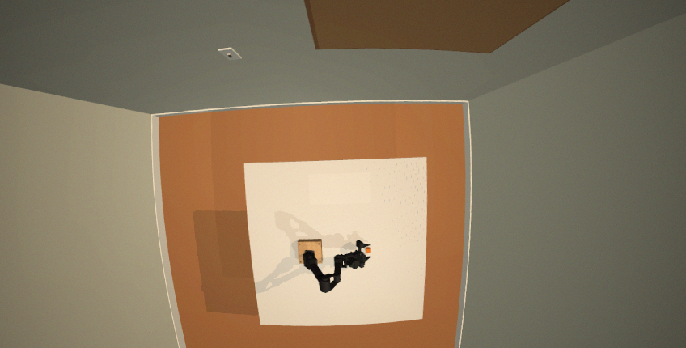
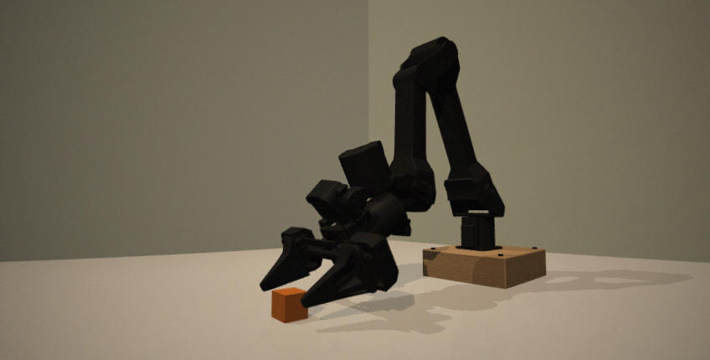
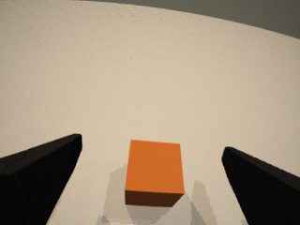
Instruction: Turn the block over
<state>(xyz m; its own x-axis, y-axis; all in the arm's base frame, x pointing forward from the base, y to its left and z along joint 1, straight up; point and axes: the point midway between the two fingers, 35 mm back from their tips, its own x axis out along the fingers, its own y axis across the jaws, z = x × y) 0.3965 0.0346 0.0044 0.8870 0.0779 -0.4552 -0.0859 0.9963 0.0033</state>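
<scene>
The orange block (image 1: 367,250) (image 2: 285,306) (image 3: 155,166) rests flat and upright on the white table (image 1: 394,291) (image 2: 149,316) (image 3: 141,84). Its top and the sides in view are plain orange; no mark shows on them, and the underside is hidden. My gripper (image 1: 368,251) (image 2: 281,296) (image 3: 154,148) is wide open, tilted down toward the block. In the wrist view the block sits between and a little below the two fingertips, with a gap on each side. In the exterior view the near fingertip overlaps the block's right edge.
The arm's wooden base (image 1: 315,248) (image 2: 478,266) stands on the table behind the gripper. Shadows of the arm fall on the table around the base and the block. In the top view the table's right edge lies beyond the block.
</scene>
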